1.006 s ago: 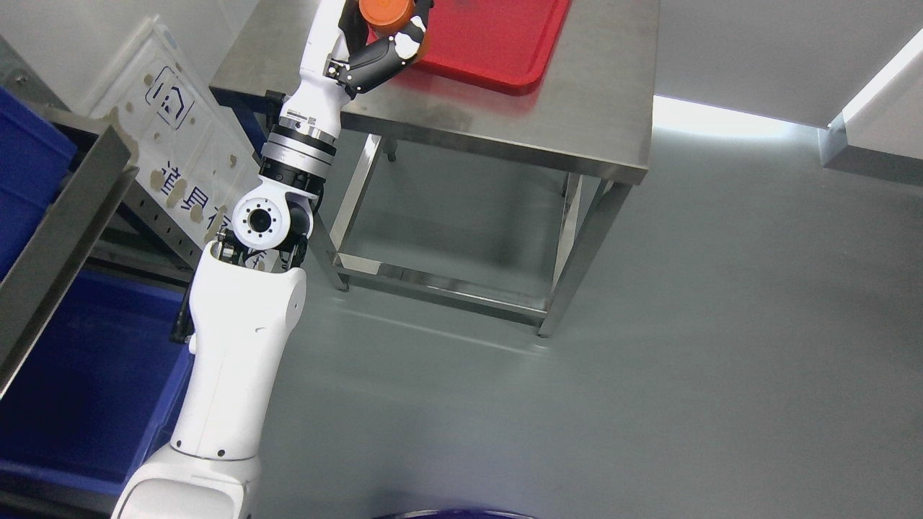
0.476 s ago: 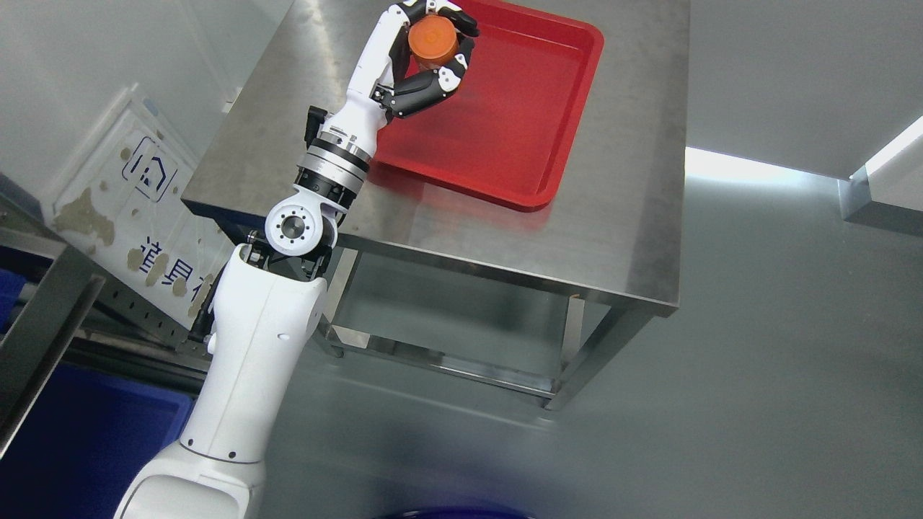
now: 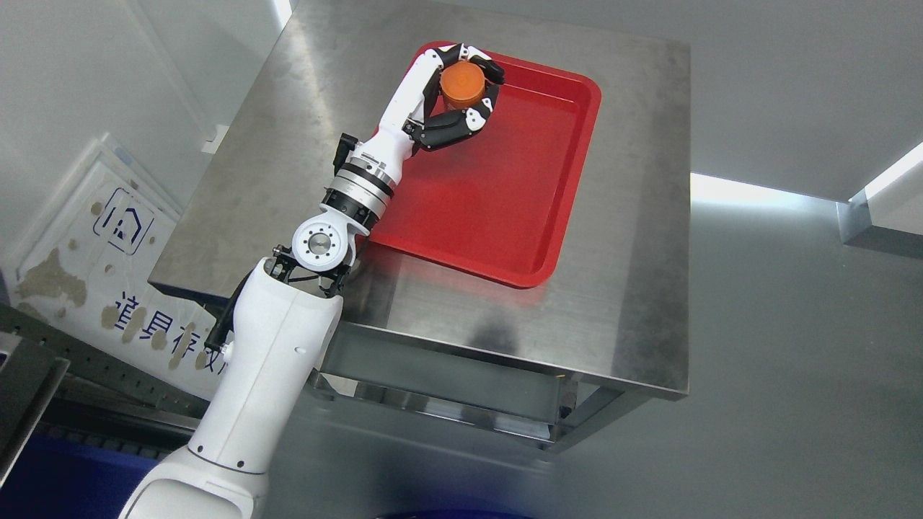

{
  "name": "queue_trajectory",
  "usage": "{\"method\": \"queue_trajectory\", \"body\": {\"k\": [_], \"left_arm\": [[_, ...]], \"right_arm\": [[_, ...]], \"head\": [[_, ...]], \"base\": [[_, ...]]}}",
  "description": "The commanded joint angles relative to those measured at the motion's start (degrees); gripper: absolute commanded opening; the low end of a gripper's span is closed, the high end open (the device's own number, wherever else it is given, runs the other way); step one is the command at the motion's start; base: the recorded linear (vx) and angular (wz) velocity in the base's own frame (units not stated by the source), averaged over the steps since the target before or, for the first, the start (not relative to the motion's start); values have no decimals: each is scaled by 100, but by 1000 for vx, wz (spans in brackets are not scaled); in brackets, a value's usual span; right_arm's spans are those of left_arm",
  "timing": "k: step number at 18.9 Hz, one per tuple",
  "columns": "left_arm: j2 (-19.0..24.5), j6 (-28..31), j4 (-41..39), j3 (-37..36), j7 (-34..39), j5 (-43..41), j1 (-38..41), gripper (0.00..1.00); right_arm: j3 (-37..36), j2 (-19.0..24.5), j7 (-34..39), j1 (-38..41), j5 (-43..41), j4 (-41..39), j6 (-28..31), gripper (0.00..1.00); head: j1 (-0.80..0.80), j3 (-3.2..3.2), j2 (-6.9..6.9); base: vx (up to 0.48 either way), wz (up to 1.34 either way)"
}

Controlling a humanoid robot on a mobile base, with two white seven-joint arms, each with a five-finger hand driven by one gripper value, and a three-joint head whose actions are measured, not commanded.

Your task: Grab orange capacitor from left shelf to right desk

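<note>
My left hand (image 3: 461, 97) reaches up from the lower left and is shut on the orange capacitor (image 3: 461, 83), a short round cylinder. It holds the capacitor over the far left part of the red tray (image 3: 519, 194) on the steel desk (image 3: 627, 288). I cannot tell whether the capacitor touches the tray floor. The right arm is out of view.
A white sign panel with blue characters (image 3: 94, 281) leans by the desk's left side. Part of the grey shelf frame (image 3: 29, 389) shows at the lower left. Grey floor lies to the right of the desk.
The camera view has shifted, so the desk and tray now sit lower and fuller in the picture. My left hand still grips the capacitor and now sits lower over the tray.
</note>
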Motion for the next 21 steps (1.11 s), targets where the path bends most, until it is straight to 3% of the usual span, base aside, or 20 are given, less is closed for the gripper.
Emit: {"method": "queue_trajectory", "body": {"k": [1,5,7,8,9,10,12,16,19,21], "left_arm": [[99,-2,183,-445,4,126,109,13],[99,41,-10,-436,-13,134,109,59],[99,42,-133,-393,-13,134,109,71],[99,42,-186,-375,-13,134,109,79],[99,42,-256,-331,-5,134,100,94],[99,7,-353,-226,4,134,91,100],[99,-177,-459,212,4,134,91,100],[99,-1162,-511,1187,4,327,108,100],[99,-1032,-678,1821,240,521,520,100],[99,-594,-923,2050,1054,521,802,100]], "right_arm": [[-62,-100,-3,-9,17,-193,3,100],[-62,-100,-3,-9,17,-193,3,100],[-62,-100,-3,-9,17,-193,3,100],[-62,-100,-3,-9,17,-193,3,100],[-62,-100,-3,-9,17,-193,3,100],[-62,-100,-3,-9,17,-193,3,100],[-62,-100,-3,-9,17,-193,3,100],[-62,-100,-3,-9,17,-193,3,100],[-62,-100,-3,-9,17,-193,3,100],[-62,-100,-3,-9,17,-193,3,100]], "head": [[0,0,0],[0,0,0],[0,0,0],[0,0,0],[0,0,0],[0,0,0],[0,0,0],[0,0,0],[0,0,0],[0,0,0]], "base": [[145,-39],[99,-33],[43,-6],[28,3],[0,0],[0,0],[-11,0],[-15,-1],[-8,2],[0,0]]}}
